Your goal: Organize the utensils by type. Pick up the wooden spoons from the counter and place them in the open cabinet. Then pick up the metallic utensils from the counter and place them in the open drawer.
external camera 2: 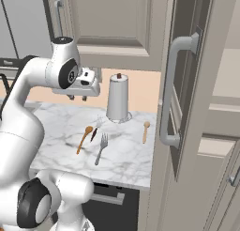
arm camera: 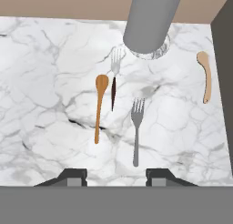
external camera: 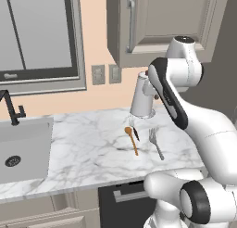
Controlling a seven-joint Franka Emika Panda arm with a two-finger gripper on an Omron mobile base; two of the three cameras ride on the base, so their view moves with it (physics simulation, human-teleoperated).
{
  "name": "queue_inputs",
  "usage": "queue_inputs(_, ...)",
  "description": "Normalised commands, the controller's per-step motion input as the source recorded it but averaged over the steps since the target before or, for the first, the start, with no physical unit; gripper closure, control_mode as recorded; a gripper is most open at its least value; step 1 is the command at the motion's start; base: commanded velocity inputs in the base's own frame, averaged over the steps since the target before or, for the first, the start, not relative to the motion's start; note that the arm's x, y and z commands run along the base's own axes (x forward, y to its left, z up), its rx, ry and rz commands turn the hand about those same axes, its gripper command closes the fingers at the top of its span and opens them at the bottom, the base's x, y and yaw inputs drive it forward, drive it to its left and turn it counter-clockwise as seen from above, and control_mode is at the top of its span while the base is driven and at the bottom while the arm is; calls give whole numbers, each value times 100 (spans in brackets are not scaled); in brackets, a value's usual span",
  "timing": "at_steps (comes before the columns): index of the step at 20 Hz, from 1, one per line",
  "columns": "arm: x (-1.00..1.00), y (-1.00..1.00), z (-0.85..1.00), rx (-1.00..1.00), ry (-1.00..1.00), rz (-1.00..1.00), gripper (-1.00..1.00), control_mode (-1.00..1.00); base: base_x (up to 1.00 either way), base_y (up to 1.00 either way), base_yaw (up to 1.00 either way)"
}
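While it hangs above the counter [arm camera: 45,82], the tool [arm camera: 116,176] stands partly spread, holding and touching nothing.

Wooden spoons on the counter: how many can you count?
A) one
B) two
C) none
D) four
B: an orange-brown wooden spoon lies beside the black-handled fork and the silver fork, and a paler wooden spoon lies apart at the counter edge next to the tall grey canister.
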Motion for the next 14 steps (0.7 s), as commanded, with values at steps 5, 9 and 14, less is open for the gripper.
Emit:
queue_inputs(5, -1, -3, -6, -2, 0, 0, -100, -100, 0, 0, 0)
queue_inputs(9, -10, -11, -24, -16, 0, 0, -100, -100, 0, 0, 0)
queue_inputs(14, -16, -34, -29, -19, 0, -1, -100, -100, 0, 0, 0)
